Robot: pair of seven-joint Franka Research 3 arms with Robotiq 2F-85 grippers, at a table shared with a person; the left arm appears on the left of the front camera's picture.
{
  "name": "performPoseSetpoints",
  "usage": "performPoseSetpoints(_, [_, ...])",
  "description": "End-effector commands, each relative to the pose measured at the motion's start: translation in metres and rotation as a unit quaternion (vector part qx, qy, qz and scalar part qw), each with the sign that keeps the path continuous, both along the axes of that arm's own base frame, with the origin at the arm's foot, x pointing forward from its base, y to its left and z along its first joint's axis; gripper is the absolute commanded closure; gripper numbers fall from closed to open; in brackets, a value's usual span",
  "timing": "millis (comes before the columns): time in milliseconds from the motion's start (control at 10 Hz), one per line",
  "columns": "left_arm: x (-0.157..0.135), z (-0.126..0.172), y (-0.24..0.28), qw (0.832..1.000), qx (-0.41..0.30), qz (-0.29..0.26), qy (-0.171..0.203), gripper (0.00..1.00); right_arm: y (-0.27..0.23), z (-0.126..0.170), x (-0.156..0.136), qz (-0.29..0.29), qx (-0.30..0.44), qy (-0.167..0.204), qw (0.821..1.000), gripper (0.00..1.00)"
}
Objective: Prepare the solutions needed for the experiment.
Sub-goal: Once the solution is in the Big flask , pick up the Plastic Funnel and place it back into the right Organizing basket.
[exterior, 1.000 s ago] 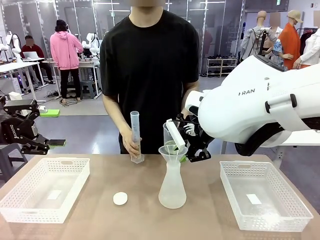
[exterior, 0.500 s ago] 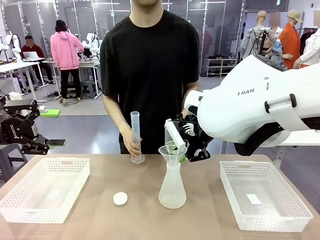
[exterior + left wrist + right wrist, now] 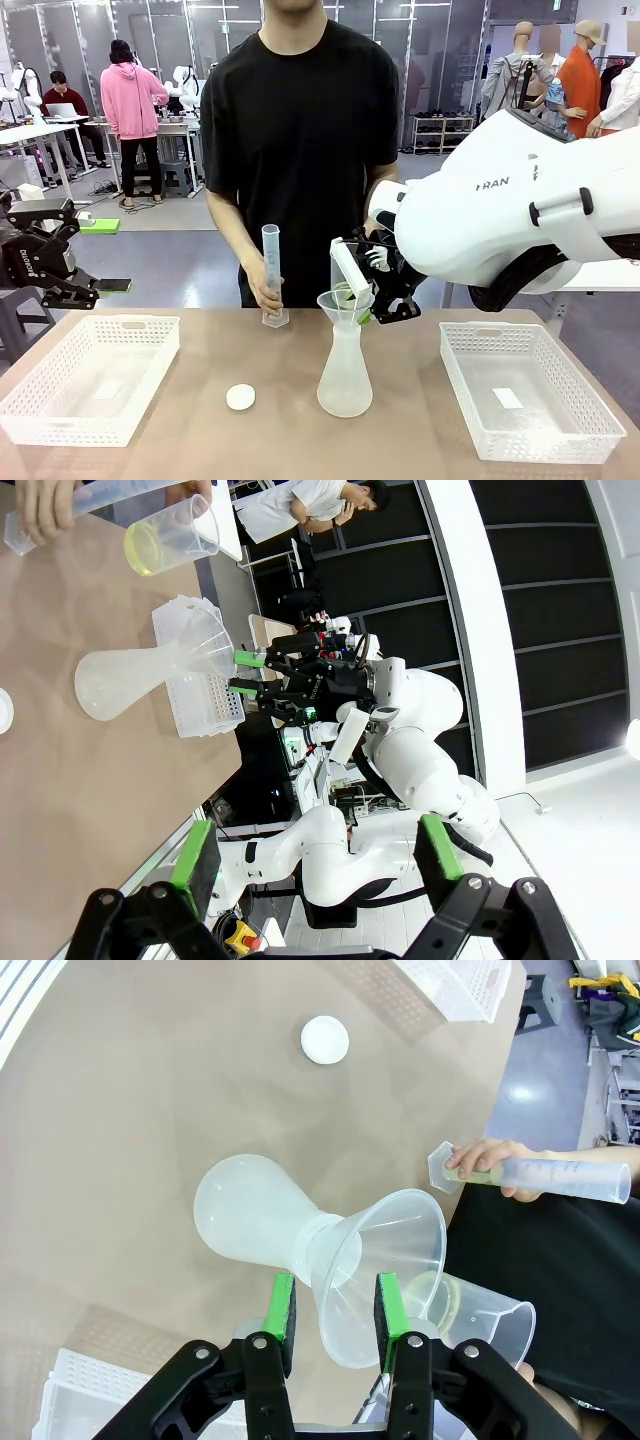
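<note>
Frosted clear plastic at centre stage: the flask (image 3: pixel 345 380) is standing upright in the middle of the surface (image 3: pixel 200 440), with a clear funnel (image 3: pixel 345 303) sitting in its neck. The robot's right hand (image 3: pixel 368 308) is reaching in from the right, its fingers part open at the funnel's rim. From the right wrist, its green pads are sitting either side of the funnel's wall, partly closed.

Just above the funnel, the person is tipping a clear cup (image 3: pixel 338 262) towards it. From the left wrist, a little pale yellow liquid (image 3: pixel 145 552) is showing in the bottom of that cup. Whether any liquid is in the flask, I cannot tell.

The person's other hand (image 3: pixel 262 290) is gripping a tall thin measuring tube (image 3: pixel 270 250), which is standing on the far part of the surface, left of the flask.

A small round white stopper (image 3: pixel 240 397) is lying flat on the surface, left of the flask and apart from it.

The robot's left hand (image 3: pixel 100 290) is hanging out at the far left, above a white basket (image 3: pixel 90 375), its fingers spread wide and gripping nothing. A second white basket (image 3: pixel 530 390) is sitting on the right side of the surface.
</note>
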State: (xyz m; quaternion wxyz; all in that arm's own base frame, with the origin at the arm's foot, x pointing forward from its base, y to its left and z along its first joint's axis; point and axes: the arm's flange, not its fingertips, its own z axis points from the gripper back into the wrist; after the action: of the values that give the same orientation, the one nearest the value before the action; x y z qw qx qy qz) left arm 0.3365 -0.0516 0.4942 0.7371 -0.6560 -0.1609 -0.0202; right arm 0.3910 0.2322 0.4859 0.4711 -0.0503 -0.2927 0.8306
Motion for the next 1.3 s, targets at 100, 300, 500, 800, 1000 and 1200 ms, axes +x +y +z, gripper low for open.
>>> performPoseSetpoints(100, [0.001,0.002,-0.003,1.0,-0.012,0.0,-0.002,0.0,0.018,0.036,-0.026,-0.007,-0.051,-0.054,0.997,0.58])
performPoseSetpoints(300, [0.001,0.002,-0.003,1.0,-0.012,0.0,-0.002,0.0,0.012,0.073,-0.048,-0.022,-0.072,-0.059,0.995,0.58])
performPoseSetpoints(500, [0.001,0.002,-0.003,1.0,-0.012,0.0,-0.002,0.0,-0.021,0.096,-0.057,-0.111,-0.043,-0.031,0.992,0.58])
performPoseSetpoints(800, [0.001,0.002,-0.003,1.0,-0.012,0.0,-0.002,0.0,-0.086,0.11,-0.08,-0.313,0.12,0.037,0.941,0.58])
performPoseSetpoints(1000, [0.001,0.002,-0.003,1.0,-0.012,0.0,-0.002,0.0,-0.113,0.107,-0.099,-0.362,0.226,0.05,0.903,0.58])
performPoseSetpoints(1200, [0.001,0.002,-0.003,1.0,-0.012,0.0,-0.002,0.0,-0.112,0.099,-0.102,-0.366,0.271,0.05,0.889,0.58])
